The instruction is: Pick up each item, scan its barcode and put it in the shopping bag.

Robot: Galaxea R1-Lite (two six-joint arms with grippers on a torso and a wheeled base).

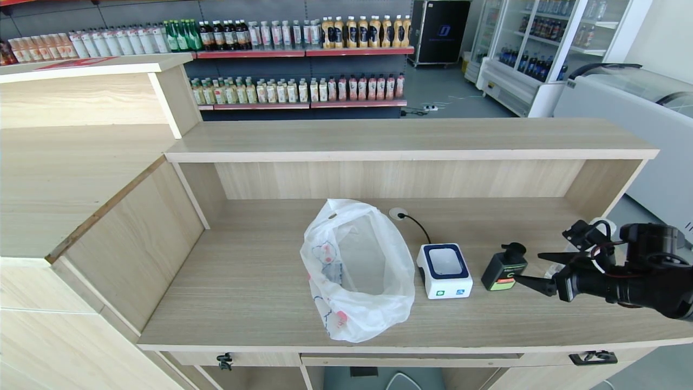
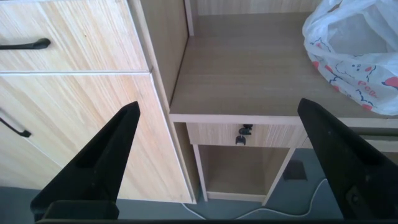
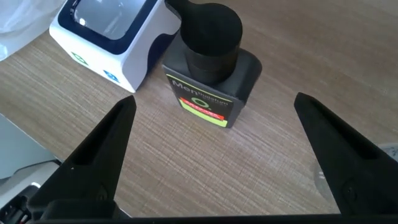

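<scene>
Right arm comes in from the right edge of the head view, forearm roughly level and low over the worktop (image 1: pixel 254 281), wrist pointing toward the robot's left. Right end effector (image 1: pixel 528 266) is spread wide and holds nothing. Both fingers are aimed at the dark pump bottle (image 1: pixel 504 268). The bottle sits just ahead of the fingertips (image 3: pixel 127 109), centred on the gap in the right wrist view, and we see no contact.

The bottle stands upright on the worktop with its green-and-red label facing the end effector, just to the right of the scanner (image 1: pixel 444 270). The scanner is a white box with a dark-framed window on top. Its black cable (image 1: pixel 417 225) runs back to a round hole at the rear of the worktop.

The shopping bag (image 1: pixel 357 271) is white and thin with red print. It stands with its mouth open just left of the scanner. Some bluish print shows on its wall too.

Left arm is held up, off the worktop's front left corner. Its wrist camera looks at the pale wood cabinet doors (image 2: pixel 74 124), the drawer front (image 2: pixel 273 134) under the worktop edge and a corner of the bag. Left end effector (image 2: pixel 219 109) is also spread wide with nothing between the fingers, well apart from all the items.
</scene>
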